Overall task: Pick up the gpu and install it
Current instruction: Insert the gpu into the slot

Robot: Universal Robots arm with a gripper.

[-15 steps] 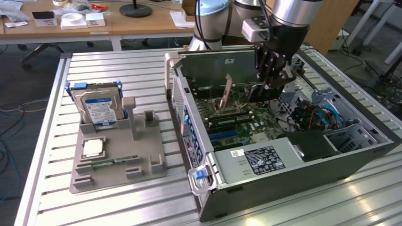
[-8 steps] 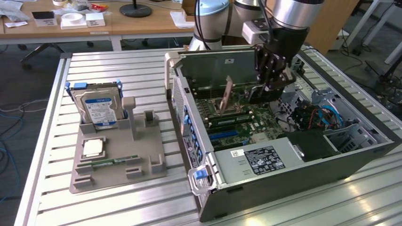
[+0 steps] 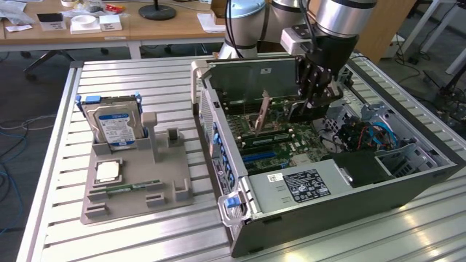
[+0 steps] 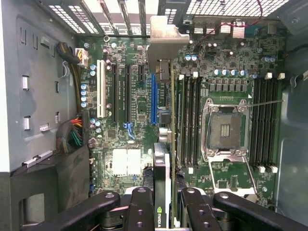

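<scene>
Gpu [image 4: 163, 168]: picked up, clamped edge-on in the hand [image 4: 166, 211], hanging inside the open computer case [image 3: 328, 218] over the motherboard [image 4: 130, 130], beside the blue slot [image 4: 154, 96]; apparently not yet seated.

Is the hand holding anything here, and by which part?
Yes: the hand grips the gpu, edge-on over the motherboard, by its upper edge at the end away from the silver bracket.

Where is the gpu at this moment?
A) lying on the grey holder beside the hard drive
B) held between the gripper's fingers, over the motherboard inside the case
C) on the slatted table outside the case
B: the gpu stands edge-on in the gripper, above the motherboard.
</scene>
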